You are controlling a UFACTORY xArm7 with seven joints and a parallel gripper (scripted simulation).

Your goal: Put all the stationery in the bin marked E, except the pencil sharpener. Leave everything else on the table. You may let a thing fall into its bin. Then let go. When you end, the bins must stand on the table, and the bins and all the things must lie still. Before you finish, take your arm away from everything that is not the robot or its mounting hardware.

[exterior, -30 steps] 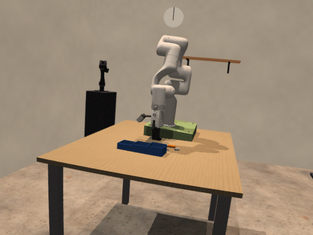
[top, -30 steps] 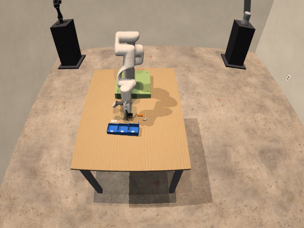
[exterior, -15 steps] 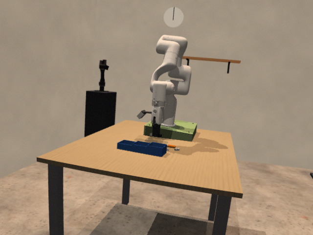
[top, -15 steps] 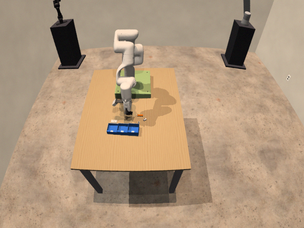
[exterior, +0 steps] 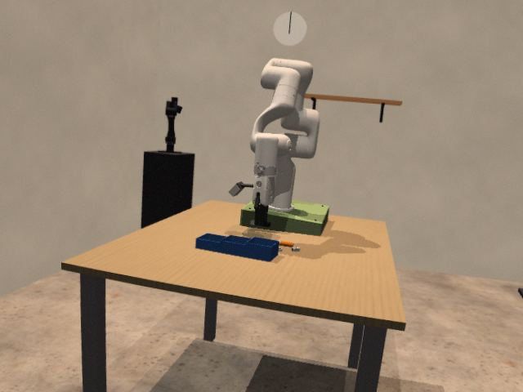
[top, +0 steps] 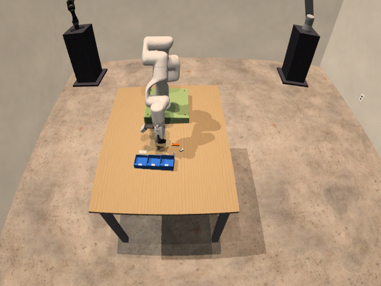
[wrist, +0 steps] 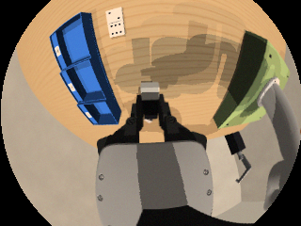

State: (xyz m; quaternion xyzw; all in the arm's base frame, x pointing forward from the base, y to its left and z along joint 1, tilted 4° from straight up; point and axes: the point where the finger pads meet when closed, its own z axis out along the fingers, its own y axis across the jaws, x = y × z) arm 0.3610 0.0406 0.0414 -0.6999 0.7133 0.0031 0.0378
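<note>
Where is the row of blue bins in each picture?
Top view: the blue bins sit near the table's middle, just below the pincer in the picture.
Exterior view: the bins lie left of centre, in front of the arm, with a small orange thing to their right.
Wrist view: the bins run along the upper left.
Shared landmark: the green base plate.

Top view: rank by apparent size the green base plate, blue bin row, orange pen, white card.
1. Green square base plate, partly hidden by the arm.
2. Blue three-compartment bin row.
3 and 4. Flat white card and thin orange pen: both tiny and look alike in size, so unranked.
</note>
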